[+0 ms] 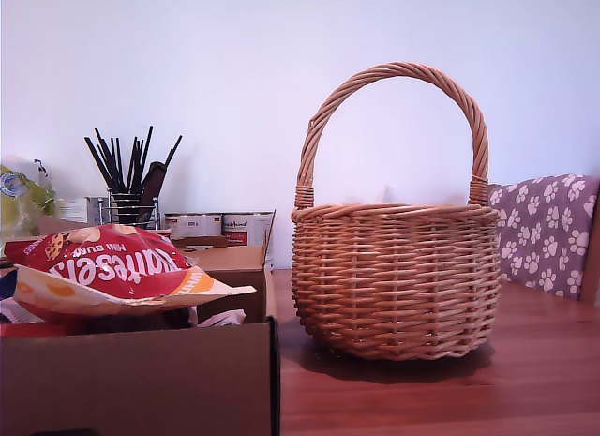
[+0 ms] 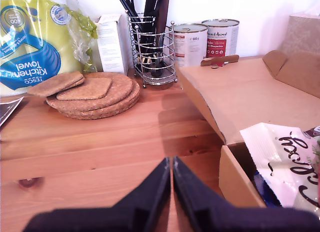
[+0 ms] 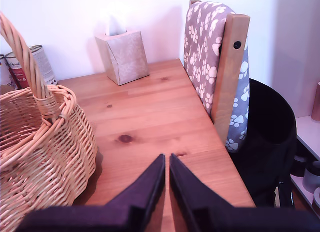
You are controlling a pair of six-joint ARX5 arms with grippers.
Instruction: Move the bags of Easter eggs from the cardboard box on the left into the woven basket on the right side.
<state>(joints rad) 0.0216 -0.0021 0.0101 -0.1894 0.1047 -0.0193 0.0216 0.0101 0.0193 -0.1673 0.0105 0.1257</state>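
Black and pressed together, the fingers of my first claw (image 2: 171, 192) are clenched on nothing, hanging over bare wood of the desk (image 2: 100, 142) just beside the near corner of the cardboard box (image 2: 235, 187). Rightward from the tips, the box wall comes next, and past it, inside the box, lies the white bag with dark script lettering (image 2: 287, 167), its long axis running along that wall. In the exterior view the box (image 1: 141, 380) sits at the exterior view's left with the red bag (image 1: 112, 272) lying on top of the contents, nearly flat, its white lettering upside down and its long axis running across the view. The woven basket (image 1: 394, 277) stands upright at the exterior view's right, apart from the box.

My second claw (image 3: 166, 189) is likewise clenched and empty, over the desk with the basket's wall (image 3: 45, 157) just beside it; no bag is near it.

I judge my first claw the nearer of the 2 to the bags: the coming move turns on it parting its fingers, then going sideways and over the box wall to reach a bag.
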